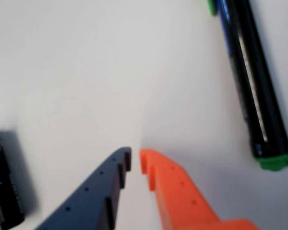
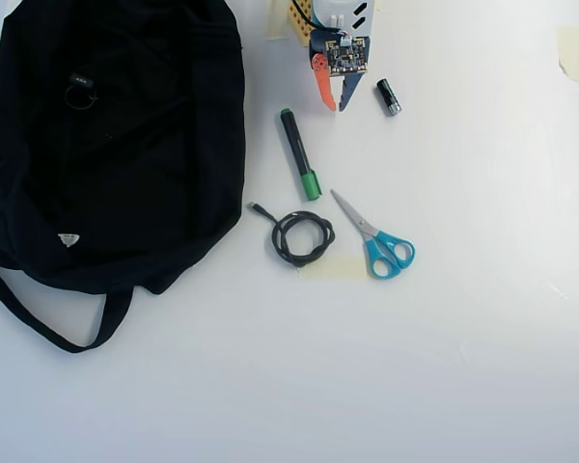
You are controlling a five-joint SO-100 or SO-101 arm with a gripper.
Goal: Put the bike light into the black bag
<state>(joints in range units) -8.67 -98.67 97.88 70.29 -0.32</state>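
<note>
My gripper hangs over bare white table, its 2 jaws, dark blue and orange, drawn nearly together with only a thin slit between them and nothing held. In the wrist view a short black cylinder lies at 9 o'clock from my tips, and a black marker with green cap at 2 o'clock. In the overhead view, from my gripper, the coiled black cable sits at 6 o'clock and blue-handled scissors at 5 o'clock. Farthest, at 9 o'clock, the bike light rests on top of the black bag, near its upper left.
</note>
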